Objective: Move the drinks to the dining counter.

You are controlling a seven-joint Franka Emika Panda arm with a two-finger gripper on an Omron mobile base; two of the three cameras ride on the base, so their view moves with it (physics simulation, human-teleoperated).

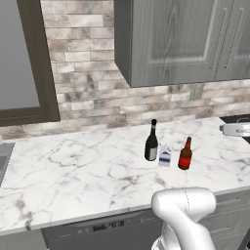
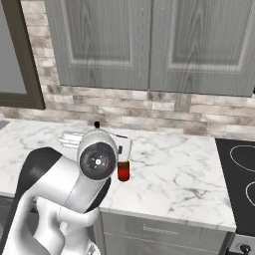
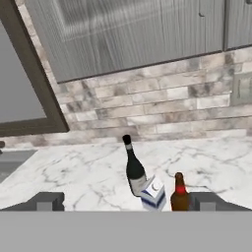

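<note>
- Marble, white with grey veins, makes the worktop [image 1: 73, 171] under the brick wall; a dark dishwasher panel [image 1: 102, 227] sits below its front edge.
- Leftmost of the drinks, the tall black wine bottle [image 1: 152, 141] stands upright on that worktop.
- Just to its right is the small blue-and-white milk carton [image 1: 165, 157], very near the bottle; whether they touch is unclear.
- Next, the red-brown beer bottle [image 1: 185, 154] stands upright, just beside the carton.
- Further right, a dark cooktop [image 2: 241, 184] is set into the surface.
- In the hand view the gripper [image 3: 125, 202] has its two dark finger tips [image 3: 47, 201] spread wide, the three drinks beyond them; nothing is held or touched.
</note>
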